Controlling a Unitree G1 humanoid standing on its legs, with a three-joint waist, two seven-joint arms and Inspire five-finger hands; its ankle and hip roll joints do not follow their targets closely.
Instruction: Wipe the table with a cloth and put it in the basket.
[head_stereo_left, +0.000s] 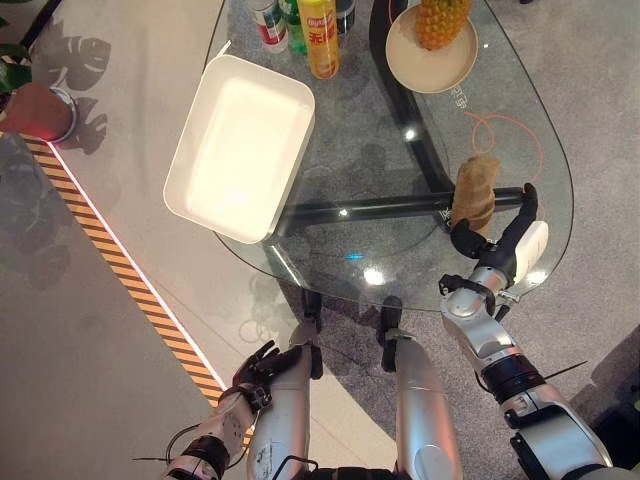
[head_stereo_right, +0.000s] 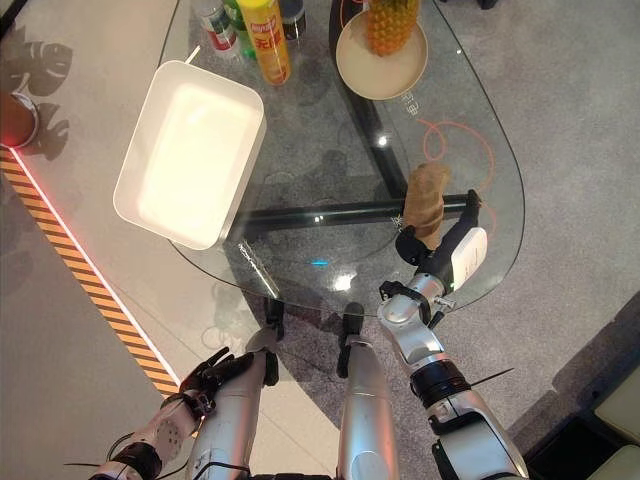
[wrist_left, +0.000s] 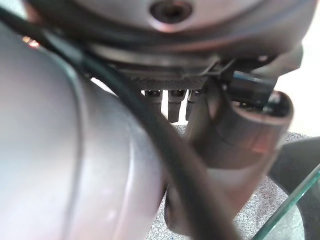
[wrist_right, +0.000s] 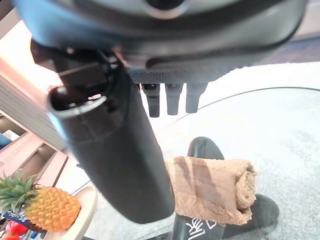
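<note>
- Glass surface (head_stereo_left: 330, 180), rounded outline, dark frame visible through it.
- Cloth (head_stereo_left: 476, 193): tan, rolled up, lying on the surface near its right edge, just in front of an orange looped line.
- Right hand (head_stereo_left: 510, 240) at the cloth; thumb and fingers extended, not curled, one on each side of the roll. Right wrist view has the cloth (wrist_right: 215, 187) just past the thumb. Can't tell whether there's actual contact.
- Basket (head_stereo_left: 240, 145): white rectangular tub on the surface's left side, overhanging the edge, well apart from the cloth.
- Left hand (head_stereo_left: 258, 368) low beside the robot, below the surface edge, fingers relaxed, holding nothing.
- Far end: yellow bottle (head_stereo_left: 319, 38), other bottles beside it, pineapple (head_stereo_left: 441, 20) on a cream plate (head_stereo_left: 432, 70).
</note>
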